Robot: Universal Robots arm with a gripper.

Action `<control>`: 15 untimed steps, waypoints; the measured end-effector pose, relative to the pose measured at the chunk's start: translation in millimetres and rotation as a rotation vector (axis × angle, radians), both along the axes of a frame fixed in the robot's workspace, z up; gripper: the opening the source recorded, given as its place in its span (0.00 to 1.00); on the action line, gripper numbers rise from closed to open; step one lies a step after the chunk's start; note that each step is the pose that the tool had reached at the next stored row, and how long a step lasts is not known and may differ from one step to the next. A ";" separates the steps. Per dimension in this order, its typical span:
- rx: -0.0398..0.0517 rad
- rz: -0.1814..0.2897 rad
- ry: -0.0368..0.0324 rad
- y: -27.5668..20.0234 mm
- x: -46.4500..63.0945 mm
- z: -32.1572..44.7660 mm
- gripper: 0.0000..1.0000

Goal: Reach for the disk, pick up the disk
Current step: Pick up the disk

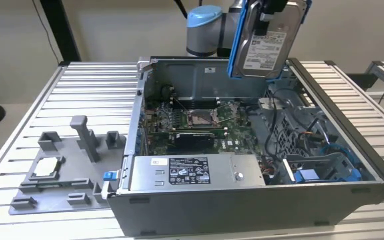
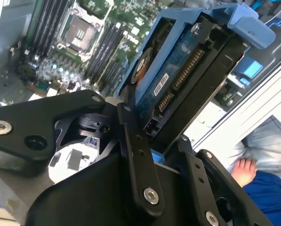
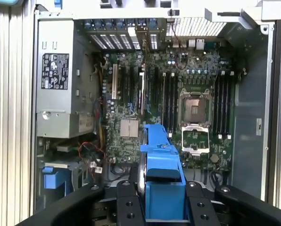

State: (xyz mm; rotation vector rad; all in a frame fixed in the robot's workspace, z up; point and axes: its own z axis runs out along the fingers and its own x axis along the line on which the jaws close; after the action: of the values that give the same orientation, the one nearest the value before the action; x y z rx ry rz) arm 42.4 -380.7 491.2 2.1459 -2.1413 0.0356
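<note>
Our gripper (image 3: 161, 207) is clamped on the hard drive (image 1: 267, 42), hanging on edge above the open computer case (image 1: 259, 200); we should keep it firm and clear of the motherboard (image 3: 178, 99).

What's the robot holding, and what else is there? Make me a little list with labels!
holding: the disk, silver with a blue frame, clamped in the gripper
where: lifted up above the open computer case
inside the case: green motherboard, grey power supply box
beside the case: grey tray with a small chip on it
underneath: ribbed metal table
</note>
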 end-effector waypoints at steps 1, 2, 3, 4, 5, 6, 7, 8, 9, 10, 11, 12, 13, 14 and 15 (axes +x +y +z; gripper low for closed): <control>-0.0006 0.000 0.0006 0.0 4.5 0.0 0.00; -0.0013 0.000 0.0013 0.1 8.9 0.0 0.00; -0.0021 0.000 0.0020 0.1 13.4 0.0 0.00; -0.0029 0.000 0.0027 0.1 17.7 0.0 0.00; -0.0037 0.000 0.0034 0.2 22.1 0.0 0.00; -0.0043 0.000 0.0040 0.2 26.1 0.0 0.00; -0.0052 0.000 0.0047 0.3 30.3 0.0 0.00; -0.0060 0.000 0.0053 0.3 34.5 0.0 0.00; -0.0067 0.000 0.0060 0.3 38.6 -0.1 0.00; -0.0076 0.000 0.0066 0.4 42.6 0.0 0.00; -0.0085 0.000 0.0073 0.4 46.4 0.0 0.00; -0.0094 0.000 0.0078 0.4 49.5 0.0 0.00; -0.0103 0.000 0.0083 0.4 52.2 0.0 0.00; -0.0109 0.000 0.0088 0.4 54.8 -0.1 0.00; -0.0117 0.000 0.0091 0.4 57.1 0.0 0.00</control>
State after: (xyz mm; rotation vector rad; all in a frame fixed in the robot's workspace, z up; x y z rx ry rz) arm 99.5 -380.3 491.2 2.1355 -2.1308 0.0381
